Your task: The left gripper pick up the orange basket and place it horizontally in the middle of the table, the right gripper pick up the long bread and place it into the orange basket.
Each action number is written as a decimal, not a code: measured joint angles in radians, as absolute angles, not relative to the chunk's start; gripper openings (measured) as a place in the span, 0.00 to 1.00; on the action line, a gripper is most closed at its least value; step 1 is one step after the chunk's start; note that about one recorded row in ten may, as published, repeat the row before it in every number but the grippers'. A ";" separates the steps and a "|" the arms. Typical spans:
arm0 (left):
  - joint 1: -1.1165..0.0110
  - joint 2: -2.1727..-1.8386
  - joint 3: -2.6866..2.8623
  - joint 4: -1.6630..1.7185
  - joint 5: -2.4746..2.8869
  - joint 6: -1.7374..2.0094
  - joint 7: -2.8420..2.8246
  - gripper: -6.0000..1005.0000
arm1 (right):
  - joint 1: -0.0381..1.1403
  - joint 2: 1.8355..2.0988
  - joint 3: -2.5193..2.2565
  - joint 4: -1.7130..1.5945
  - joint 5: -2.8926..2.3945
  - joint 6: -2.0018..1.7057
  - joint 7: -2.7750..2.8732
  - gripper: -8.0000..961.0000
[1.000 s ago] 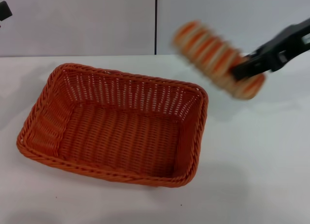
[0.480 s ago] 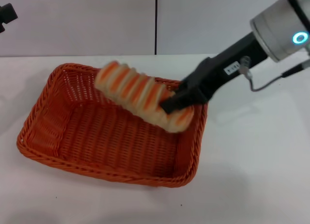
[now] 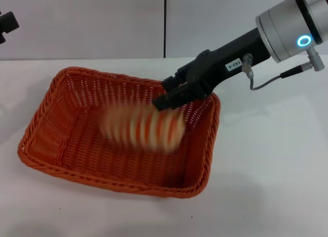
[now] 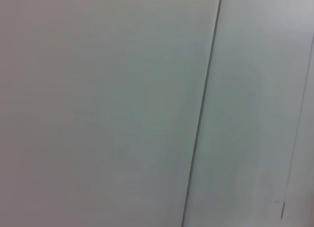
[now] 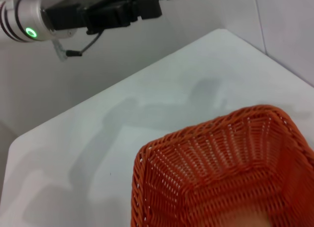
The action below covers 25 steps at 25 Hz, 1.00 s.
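The orange basket [image 3: 47, 128] lies lengthwise on the white table [image 3: 266, 165], a little left of the middle. The long bread [image 3: 143, 128], cream with orange stripes, shows as a blur inside the basket toward its right end, free of any fingers. My right gripper [image 3: 170, 96] hangs open just above the basket's back right rim, a short way over the bread. The left gripper [image 3: 6, 22] is parked high at the far left edge, well away from the basket. In the right wrist view the basket [image 5: 216, 178] fills the lower part.
A pale wall with a dark vertical seam [image 3: 164, 24] backs the table. The left arm [image 5: 73, 15] with its green light shows far off in the right wrist view. Bare tabletop lies to the right of and in front of the basket.
My right gripper carried the bread from the right side over the basket, then let go. The bread has dropped from the fingers down into the basket.
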<state>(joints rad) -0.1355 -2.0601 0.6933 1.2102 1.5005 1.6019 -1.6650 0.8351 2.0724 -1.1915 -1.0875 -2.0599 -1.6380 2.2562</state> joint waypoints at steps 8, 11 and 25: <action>-0.141 -2.059 0.647 1.165 1.497 1.617 -1.631 0.58 | 0.783 2.072 -1.146 -1.158 -2.052 -1.651 2.255 0.62; -0.132 -2.058 0.621 1.137 1.493 1.627 -1.572 0.58 | 0.681 2.073 -1.100 -1.302 -2.040 -1.666 2.260 0.62; -0.078 -2.061 0.089 0.547 1.456 1.795 -0.877 0.58 | 0.191 2.073 -0.814 -0.983 -1.247 -1.434 1.334 0.62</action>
<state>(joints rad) -0.0776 -2.0608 0.0887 0.5472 1.4563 1.7950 -0.8770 0.1914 2.0729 -0.8137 -0.9834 -1.2470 -1.4341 1.3343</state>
